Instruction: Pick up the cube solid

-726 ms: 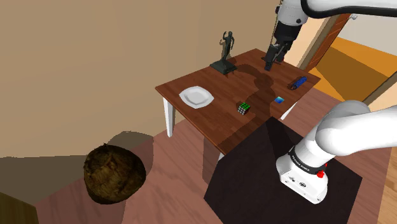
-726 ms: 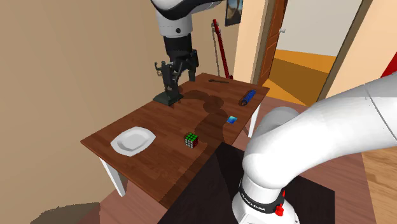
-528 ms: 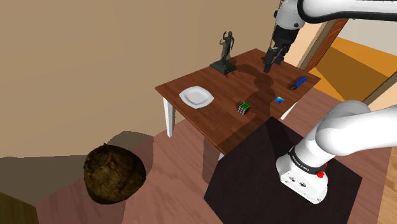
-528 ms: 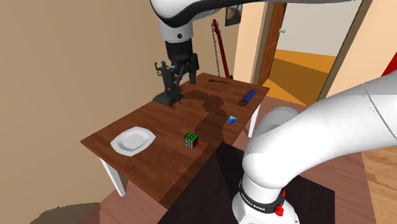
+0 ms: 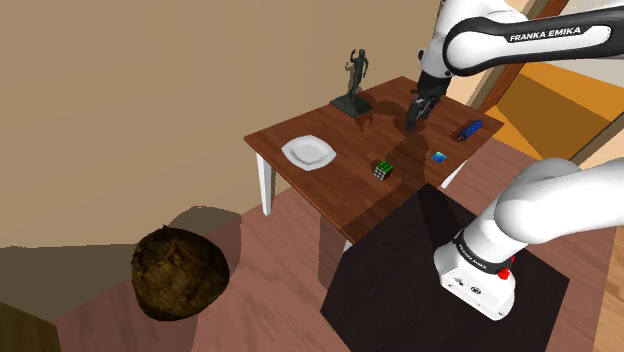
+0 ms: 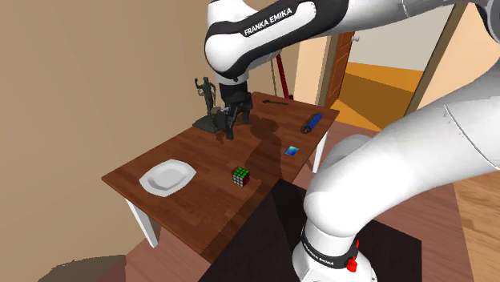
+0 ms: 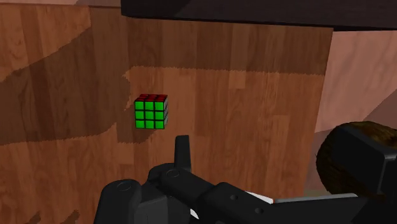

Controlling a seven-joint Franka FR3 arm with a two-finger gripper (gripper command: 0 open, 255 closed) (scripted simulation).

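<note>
The cube (image 5: 383, 169) is a small puzzle cube with green, red and white stickers. It rests on the brown wooden table (image 5: 350, 140) near the edge facing the stand. In the second exterior view the cube (image 6: 241, 176) lies between the plate and the stand. My black gripper (image 5: 415, 116) hangs above the far part of the table, beside the statue, well away from the cube. The gripper (image 6: 227, 132) is open and holds nothing. In the wrist view the cube (image 7: 151, 111) shows its green face beyond one black finger (image 7: 183, 151), untouched.
A white plate (image 5: 308, 153) lies toward the shoulder view's left. A dark statue (image 5: 353, 85) stands at the far edge. A blue cylinder (image 5: 468, 129) and a small blue tile (image 5: 439, 157) lie nearer the doorway. A brown round thing (image 5: 180, 273) sits on the floor.
The arm has folded over and the gripper has come down toward the table, shifting slightly toward the statue and cube. The cube and the other things have not moved.
</note>
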